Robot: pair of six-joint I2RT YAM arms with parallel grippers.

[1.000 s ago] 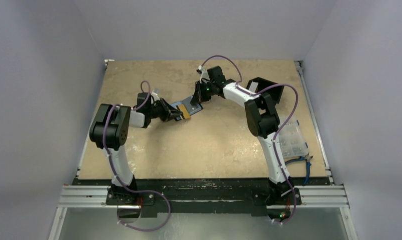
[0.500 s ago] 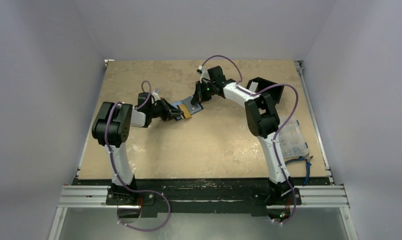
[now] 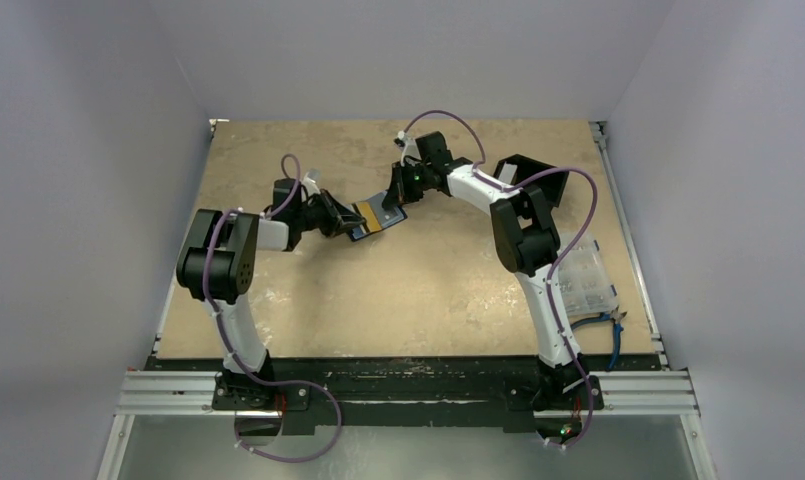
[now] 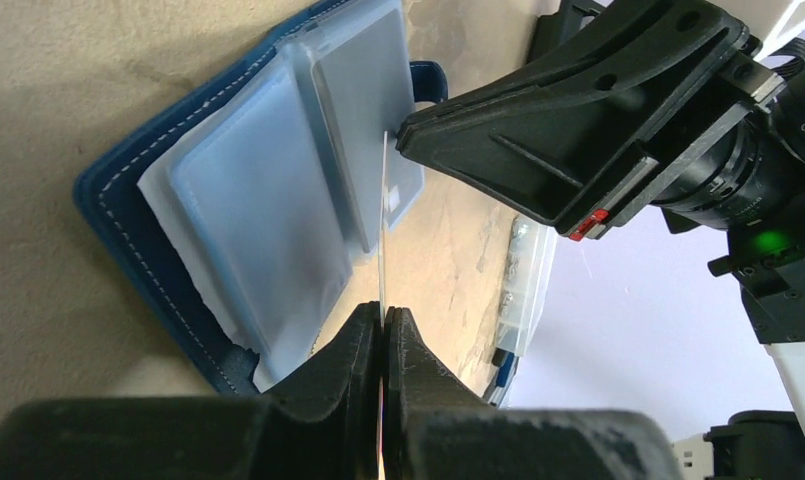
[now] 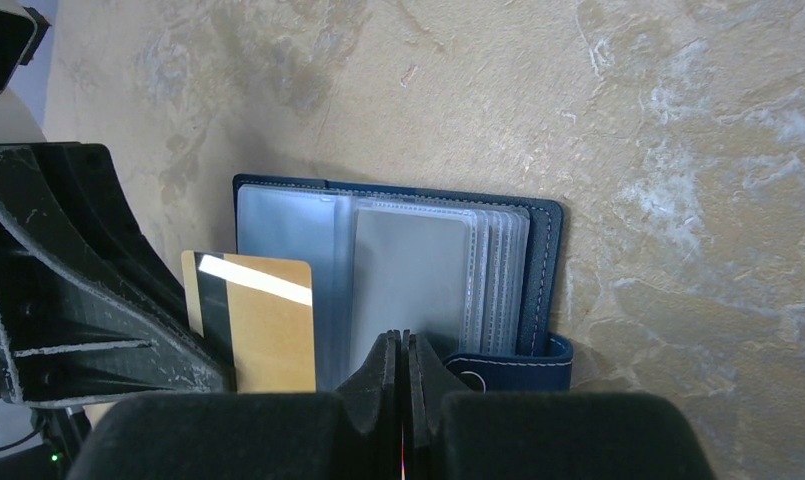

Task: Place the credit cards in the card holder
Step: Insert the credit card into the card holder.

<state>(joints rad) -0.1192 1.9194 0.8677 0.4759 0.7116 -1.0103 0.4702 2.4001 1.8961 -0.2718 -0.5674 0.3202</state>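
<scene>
An open navy card holder (image 5: 546, 270) is laid on the table (image 3: 428, 300). A gold card (image 5: 263, 320) is clamped edge-on in the left gripper (image 4: 383, 335) at its sleeves (image 5: 413, 275); the right gripper (image 5: 402, 365) is closed beside them. If the opening is missed, the card may be buckled

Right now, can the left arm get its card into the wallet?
Probably yes: the left gripper pinches the card right at the wallet, which lies open, sleeves showing; the shut right gripper at the sleeves crowds it.

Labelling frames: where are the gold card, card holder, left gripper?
gold card (image 5: 273, 340), right wrist view, gold face.
card holder (image 5: 548, 270), right wrist view, navy cover edge.
left gripper (image 4: 383, 325), left wrist view, between fingertips.
</scene>
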